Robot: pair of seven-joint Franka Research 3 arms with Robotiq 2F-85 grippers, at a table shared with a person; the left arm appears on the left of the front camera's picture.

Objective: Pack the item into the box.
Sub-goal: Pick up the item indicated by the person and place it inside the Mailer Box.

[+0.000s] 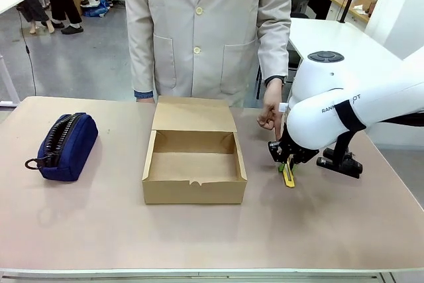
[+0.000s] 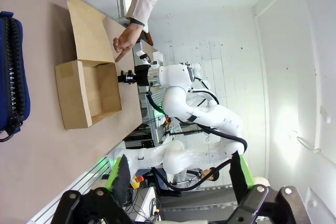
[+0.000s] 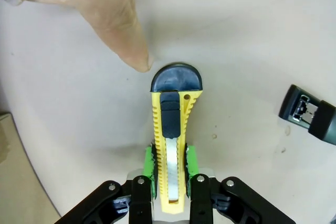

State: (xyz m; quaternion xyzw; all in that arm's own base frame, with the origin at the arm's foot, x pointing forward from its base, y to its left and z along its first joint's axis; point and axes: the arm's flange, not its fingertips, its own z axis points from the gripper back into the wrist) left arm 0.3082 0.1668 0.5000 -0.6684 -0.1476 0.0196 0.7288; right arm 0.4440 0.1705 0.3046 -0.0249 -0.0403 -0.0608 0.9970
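The right fingers (image 3: 149, 165) clamped the yellow utility knife (image 3: 171, 119) between them, its black tip pointing ahead toward a person's hand (image 3: 89, 9). The left fingers (image 2: 118, 176) stood spread, empty.

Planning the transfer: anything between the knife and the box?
Front view: bare table between the knife and the box; nothing in the way.

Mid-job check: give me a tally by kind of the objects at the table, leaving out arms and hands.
utility knife: 1
cardboard box: 1
zipped pouch: 1
stapler: 1
Total: 4
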